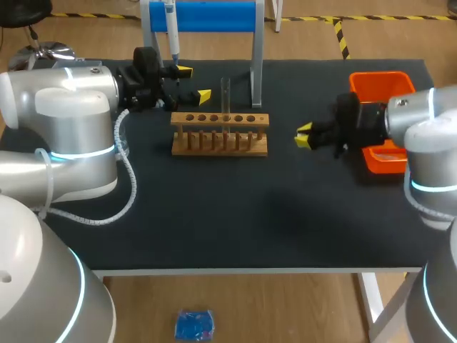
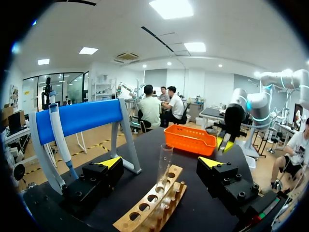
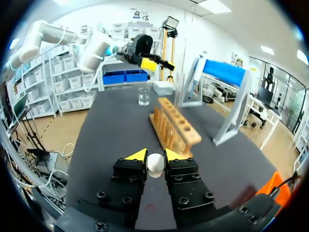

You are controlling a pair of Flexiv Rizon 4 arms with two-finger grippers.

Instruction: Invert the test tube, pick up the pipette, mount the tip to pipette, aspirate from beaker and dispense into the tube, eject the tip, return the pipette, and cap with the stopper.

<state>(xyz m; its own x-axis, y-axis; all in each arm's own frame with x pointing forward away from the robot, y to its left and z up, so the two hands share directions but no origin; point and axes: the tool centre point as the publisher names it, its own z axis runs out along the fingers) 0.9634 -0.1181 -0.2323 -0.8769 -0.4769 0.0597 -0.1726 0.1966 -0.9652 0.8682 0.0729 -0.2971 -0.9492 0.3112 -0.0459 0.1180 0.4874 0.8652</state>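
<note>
Glass tube is standing upright in one of the holes of the wooden rack, which sits around the middle of the black table, a bit toward the back. Left gripper is just off the rack's back-left corner with its fingers spread wide and nothing in them. From the left wrist view the tube lines up straight ahead of the gap, but it's clear of both yellow tips. Right gripper is off the rack's right end, near it but not touching, and it's pinching a small white stopper between its two tips. Pipette hangs nose-down on the blue stand right behind the rack. Clear beaker is on the table past the rack's far end in the right wrist view, over on the left arm's side. Can't really tell what's in it. Orange bin sits at the table's back right, partly hidden by the right arm
</note>
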